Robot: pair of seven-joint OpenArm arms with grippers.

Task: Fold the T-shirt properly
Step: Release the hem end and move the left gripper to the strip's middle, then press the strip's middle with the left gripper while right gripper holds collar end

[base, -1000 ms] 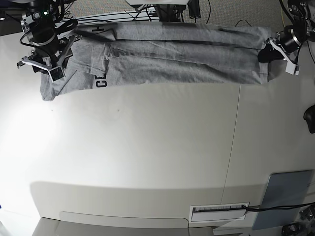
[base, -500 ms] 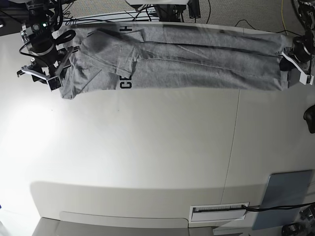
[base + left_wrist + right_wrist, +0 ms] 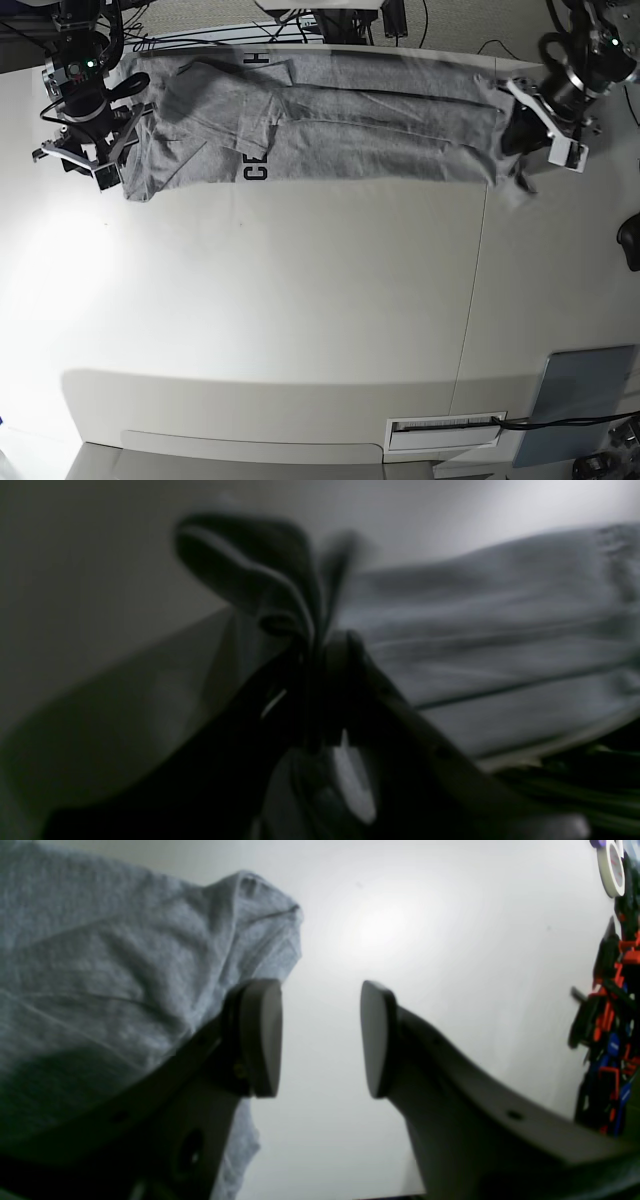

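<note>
Left claw: jaws nearly closed, pinching a bunched edge of the large heather-grey cotton T-shirt at the base view's right end; the left wrist view (dark and blurred) shows a fold of fabric standing up between the jaws, so I read this as a grip on cloth

Right claw: jaws well apart, nothing between the pads; only bare white counter shows through the gap. It sits at the shirt's other end, one finger just beside the sleeve corner, whether touching I cannot tell

Shirt position: stretched in a long narrow band along the far edge of the counter, long axis running left-right across the base view, black block lettering partly showing near the right claw's end. The grey-blue rectangular pad lies well apart, at the near corner

Judgement: each arm sits at one end of the long axis. The loose end lies just beside the right claw, on the side of its left-hand finger in the wrist view, so that arm is nearer for regrasping
</note>
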